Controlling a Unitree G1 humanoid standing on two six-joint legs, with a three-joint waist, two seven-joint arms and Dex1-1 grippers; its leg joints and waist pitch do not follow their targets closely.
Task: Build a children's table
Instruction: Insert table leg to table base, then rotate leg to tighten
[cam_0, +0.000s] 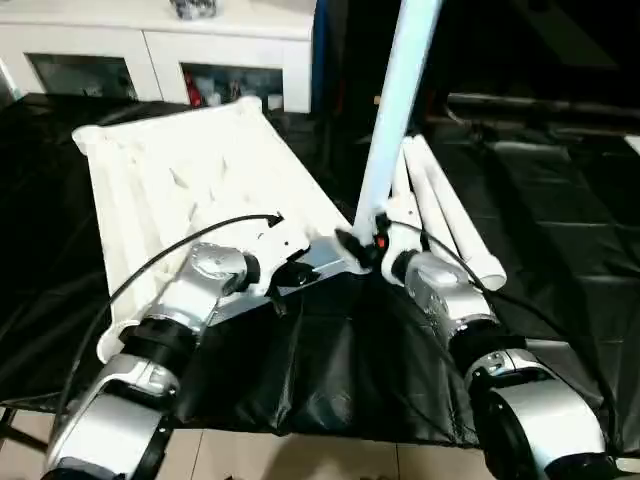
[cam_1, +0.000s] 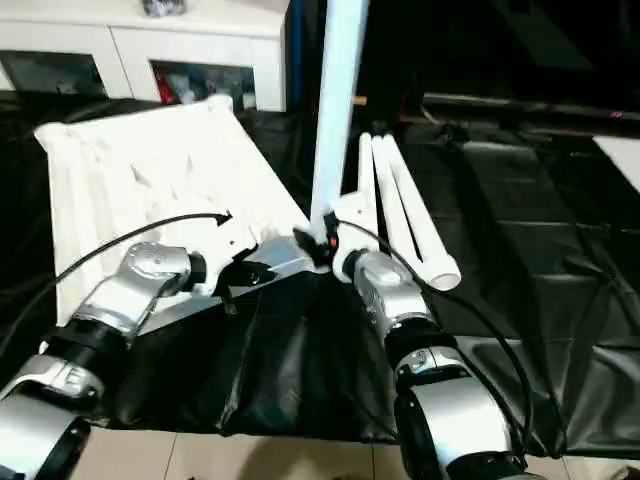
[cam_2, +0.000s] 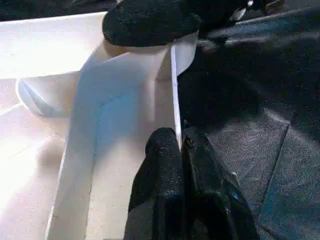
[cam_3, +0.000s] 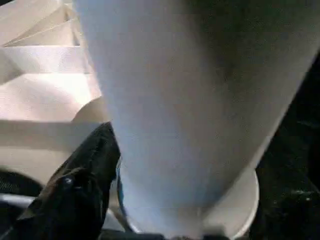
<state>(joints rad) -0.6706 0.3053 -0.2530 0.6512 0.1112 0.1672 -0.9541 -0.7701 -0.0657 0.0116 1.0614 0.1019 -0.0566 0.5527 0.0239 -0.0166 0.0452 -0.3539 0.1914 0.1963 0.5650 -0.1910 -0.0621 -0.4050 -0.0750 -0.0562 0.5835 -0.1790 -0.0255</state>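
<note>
The white tabletop (cam_0: 190, 170) lies underside up on the black cloth, its raised rim and ribs showing. My left gripper (cam_2: 179, 145) is shut on the thin rim (cam_2: 175, 80) near the corner closest to me. One white tube leg (cam_0: 395, 110) stands upright at that corner, its foot in the round socket (cam_3: 235, 200). My right gripper (cam_0: 372, 243) sits at the base of this leg, right against it. Other white legs (cam_0: 450, 225) lie side by side on the cloth just beyond my right arm.
A black cloth (cam_0: 330, 370) covers the work surface, with folds at its front edge. A white cabinet (cam_0: 150, 50) with glass doors stands behind the tabletop. Cables run along both silver forearms.
</note>
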